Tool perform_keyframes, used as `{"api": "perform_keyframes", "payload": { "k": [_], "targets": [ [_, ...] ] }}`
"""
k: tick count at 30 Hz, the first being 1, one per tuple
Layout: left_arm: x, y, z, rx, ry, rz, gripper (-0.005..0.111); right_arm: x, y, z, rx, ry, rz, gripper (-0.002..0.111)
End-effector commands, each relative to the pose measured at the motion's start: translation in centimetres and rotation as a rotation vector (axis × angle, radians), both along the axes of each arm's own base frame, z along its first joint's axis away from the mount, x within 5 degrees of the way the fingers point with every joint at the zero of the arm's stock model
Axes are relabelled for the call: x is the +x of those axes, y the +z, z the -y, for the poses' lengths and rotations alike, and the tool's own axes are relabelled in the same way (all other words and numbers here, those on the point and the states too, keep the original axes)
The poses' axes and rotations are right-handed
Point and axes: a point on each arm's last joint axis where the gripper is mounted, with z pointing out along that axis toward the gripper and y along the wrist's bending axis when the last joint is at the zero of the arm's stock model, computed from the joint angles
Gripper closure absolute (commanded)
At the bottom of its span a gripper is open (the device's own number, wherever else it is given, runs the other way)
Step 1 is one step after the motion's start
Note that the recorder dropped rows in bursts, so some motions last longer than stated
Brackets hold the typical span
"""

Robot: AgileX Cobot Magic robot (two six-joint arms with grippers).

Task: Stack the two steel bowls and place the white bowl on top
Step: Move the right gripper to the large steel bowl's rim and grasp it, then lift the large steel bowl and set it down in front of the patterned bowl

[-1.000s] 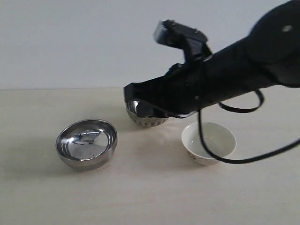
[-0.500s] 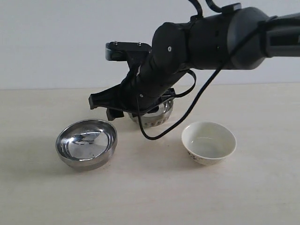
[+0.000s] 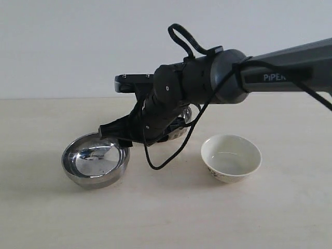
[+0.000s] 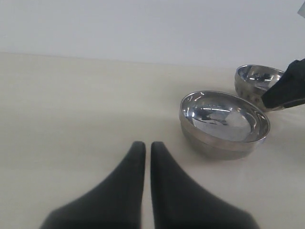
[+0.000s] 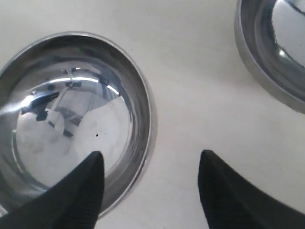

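Note:
The wide plain steel bowl (image 3: 96,161) (image 4: 224,119) (image 5: 281,52) sits at the left. The smaller dimpled steel bowl (image 3: 182,120) (image 4: 257,78) (image 5: 71,119) stands behind and to its right, mostly hidden by my right arm. My right gripper (image 3: 134,136) (image 5: 151,155) is open and straddles the wide bowl's rim on the side facing the smaller bowl, with one finger over the inside and one outside. The white bowl (image 3: 231,157) rests alone at the right, upright. My left gripper (image 4: 147,145) is shut and empty, well above the table short of the wide bowl.
All three bowls stand on a pale wooden table (image 3: 166,218) before a plain wall. A black cable loop (image 3: 155,162) hangs from my right arm, down between the wide steel bowl and the white bowl.
My right arm has swung left and dropped, bringing its open gripper down at the wide steel bowl's rim. None of the bowls has moved.

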Motion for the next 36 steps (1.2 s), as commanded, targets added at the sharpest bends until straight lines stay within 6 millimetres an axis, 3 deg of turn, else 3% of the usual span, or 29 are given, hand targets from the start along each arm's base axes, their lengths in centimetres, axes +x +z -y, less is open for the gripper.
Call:
{"api": "perform_keyframes", "payload": {
  "k": [1,10,19,21,28,32,36],
  "targets": [
    [0.0,-0.1,0.0,0.001,0.003,0.002,0.103,0.6,-0.7,-0.5,0.031,-0.017,0.028,0.056],
    [0.0,-0.1,0.0,0.001,0.003,0.002,0.103,0.9,-3.4,-1.2,0.032,-0.028,0.021,0.056],
    [0.0,-0.1,0.0,0.001,0.003,0.002,0.103,0.4,-4.7,-2.6,0.059,-0.022,0.038,0.056],
    [0.0,-0.1,0.0,0.001,0.003,0.002,0.103,0.4,-4.8,-2.6,0.072,-0.039,0.023,0.061],
    [0.0,-0.1,0.0,0.001,0.003,0.002,0.103,0.3,-4.9,-2.6,0.064,-0.039,0.010,0.108],
    [0.0,-0.1,0.0,0.001,0.003,0.002,0.103,0.1,-4.7,-2.4,0.049,-0.034,-0.008,0.108],
    [0.0,-0.1,0.0,0.001,0.003,0.002,0.103,-0.2,-2.8,-2.2,0.058,-0.029,-0.003,0.108]
  ]
}}
